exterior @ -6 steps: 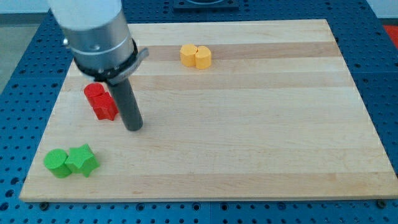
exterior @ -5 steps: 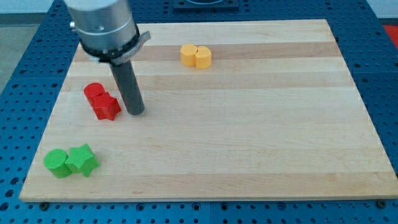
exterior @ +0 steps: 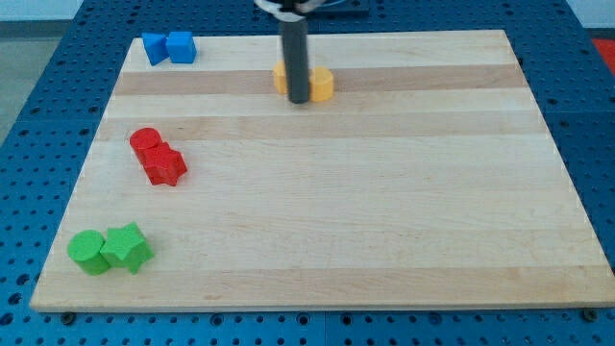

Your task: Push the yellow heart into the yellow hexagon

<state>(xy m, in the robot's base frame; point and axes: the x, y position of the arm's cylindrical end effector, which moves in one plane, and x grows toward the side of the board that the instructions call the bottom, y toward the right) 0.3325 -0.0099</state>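
Observation:
Two yellow blocks sit slightly apart near the view's top centre. The yellow hexagon [exterior: 280, 77] is on the left and the yellow heart [exterior: 322, 85] on the right. The dark rod stands in front of the pair and hides their middle. My tip [exterior: 299, 99] rests on the board at the near edge of the two blocks, right at the gap between them.
Two blue blocks [exterior: 168, 47] lie at the top left corner of the wooden board [exterior: 384, 192]. A red cylinder [exterior: 145, 143] and a red star [exterior: 164, 165] touch at the left. A green cylinder [exterior: 88, 252] and a green star [exterior: 128, 247] touch at the bottom left.
My tip has moved from beside the red blocks up and to the right to the yellow pair. The arm's body has left the view, uncovering the blue blocks. The yellow blocks have moved slightly apart.

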